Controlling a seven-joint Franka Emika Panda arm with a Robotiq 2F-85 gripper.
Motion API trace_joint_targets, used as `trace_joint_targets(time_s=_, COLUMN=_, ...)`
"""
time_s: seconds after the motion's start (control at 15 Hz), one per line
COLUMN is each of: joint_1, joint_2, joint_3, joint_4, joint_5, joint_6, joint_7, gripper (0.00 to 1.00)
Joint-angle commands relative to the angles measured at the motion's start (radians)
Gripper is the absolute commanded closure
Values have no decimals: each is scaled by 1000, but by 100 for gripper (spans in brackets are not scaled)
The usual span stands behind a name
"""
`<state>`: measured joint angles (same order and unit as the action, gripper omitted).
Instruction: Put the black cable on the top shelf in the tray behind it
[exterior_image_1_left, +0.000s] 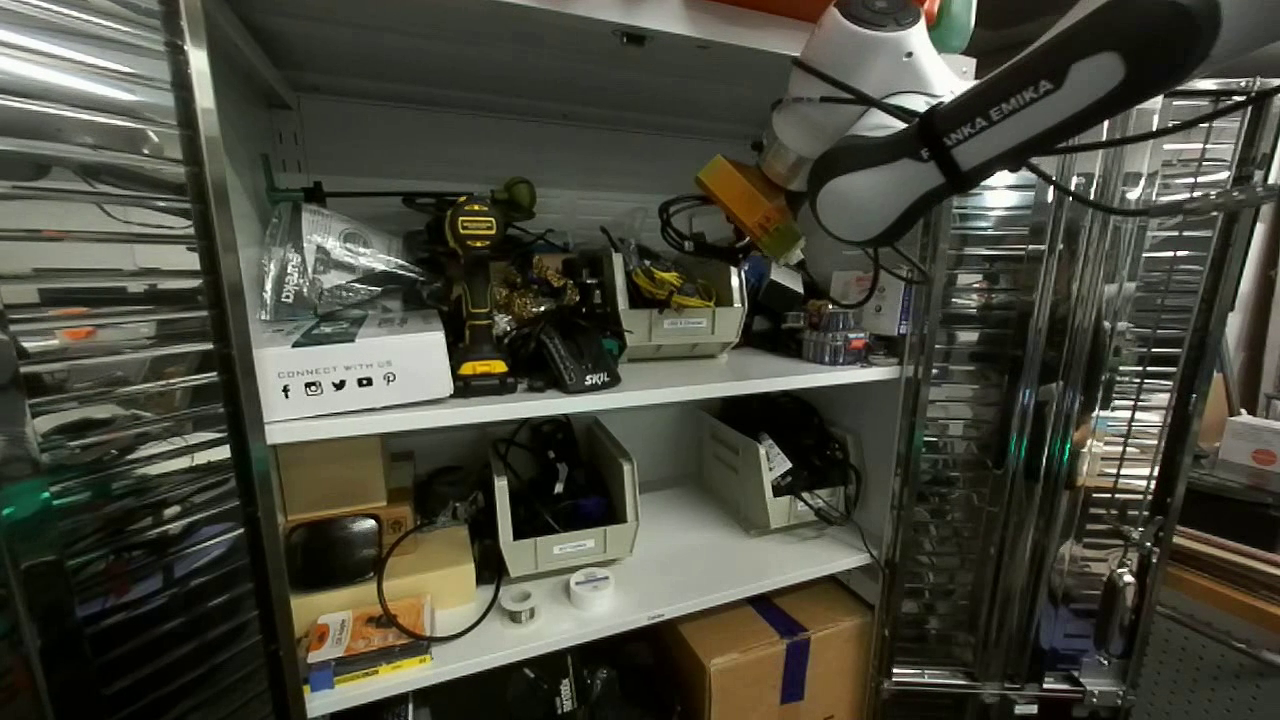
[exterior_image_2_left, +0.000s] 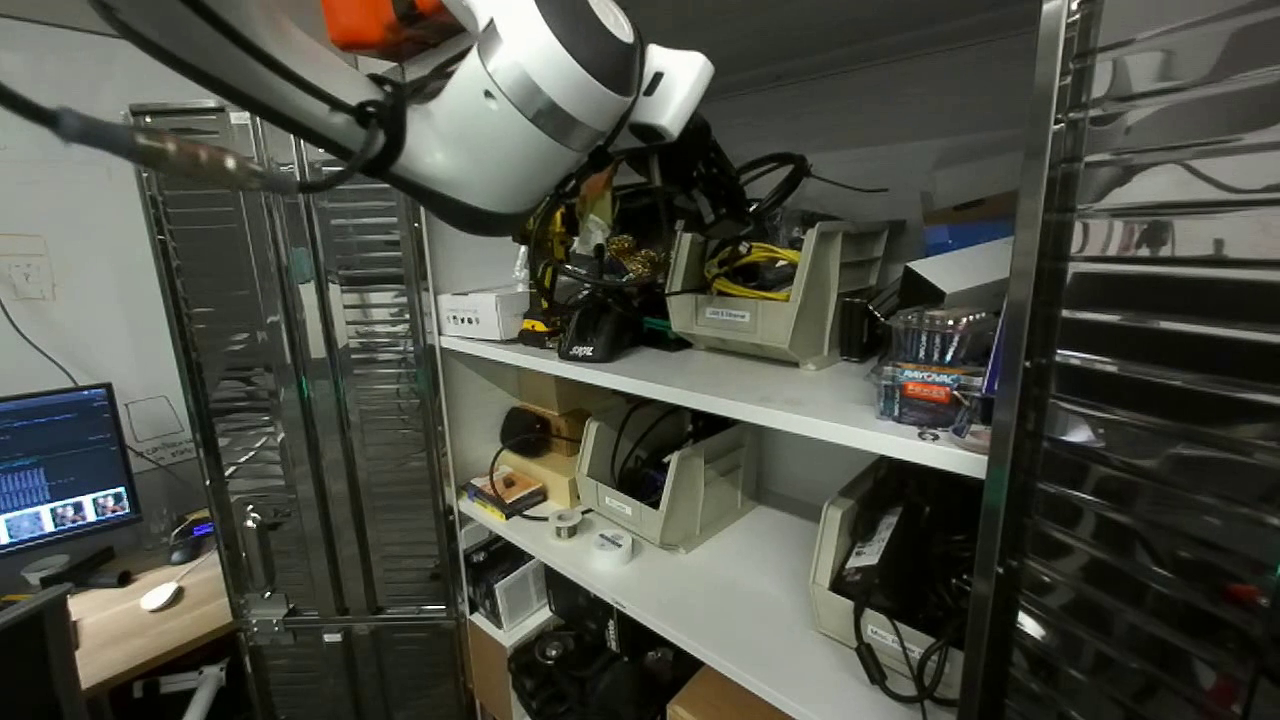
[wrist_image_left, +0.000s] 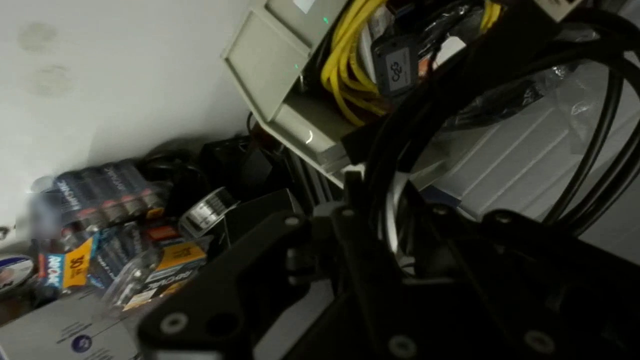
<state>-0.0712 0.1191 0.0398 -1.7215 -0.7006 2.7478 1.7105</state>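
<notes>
My gripper (wrist_image_left: 382, 187) is shut on the black cable (wrist_image_left: 440, 95), whose loops hang out to the right in the wrist view. In an exterior view the gripper (exterior_image_2_left: 728, 212) and the cable (exterior_image_2_left: 785, 180) are above the tray (exterior_image_2_left: 740, 318). The cable (exterior_image_1_left: 685, 228) also shows over the tray (exterior_image_1_left: 685, 335) in an exterior view, where an orange block on the wrist hides most of the jaws. The pale tray holds yellow cords and stands on the top shelf (exterior_image_1_left: 600, 402). It also shows in the wrist view (wrist_image_left: 272, 62), partly covered by the cable.
Left of the tray are a drill (exterior_image_1_left: 480, 290), a black SKIL tool (exterior_image_1_left: 580, 350) and a white box (exterior_image_1_left: 350, 365). Battery packs (exterior_image_2_left: 925, 370) stand right of it. The cabinet has side walls, a shelf above and a lower shelf with more bins (exterior_image_1_left: 570, 550).
</notes>
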Motion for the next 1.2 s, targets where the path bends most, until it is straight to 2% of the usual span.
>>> trace_joint_targets(time_s=0.0, joint_1=28, joint_2=158, joint_3=-6, joint_4=248, joint_5=-28, joint_6=-59, joint_7=42, gripper=93)
trace_joint_targets(time_s=0.33, joint_1=46, joint_2=337, joint_3=-5, joint_4=492, joint_5=6, joint_6=-150, joint_7=1, gripper=93)
trace_joint_targets(time_s=0.73, joint_1=24, joint_2=511, joint_3=68, joint_4=745, joint_5=143, joint_6=-259, joint_7=-144, gripper=93)
trace_joint_targets(time_s=0.8, joint_1=87, joint_2=527, joint_3=-17, joint_4=777, joint_5=239, joint_6=-266, joint_7=-200, gripper=93)
trace_joint_targets(time_s=0.87, joint_1=94, joint_2=541, joint_3=-24, joint_4=808, joint_5=287, joint_6=-286, joint_7=-240, gripper=93)
trace_joint_targets(time_s=0.93, joint_1=35, joint_2=540, joint_3=75, joint_4=818, joint_5=283, joint_6=-328, joint_7=-285, gripper=63)
trace_joint_targets(time_s=1.0, joint_1=28, joint_2=535, joint_3=97, joint_4=824, joint_5=328, joint_6=-371, joint_7=-367, gripper=56)
trace_joint_targets(time_s=1.13, joint_1=26, joint_2=520, joint_3=100, joint_4=828, joint_5=333, joint_6=-423, joint_7=-400, gripper=43)
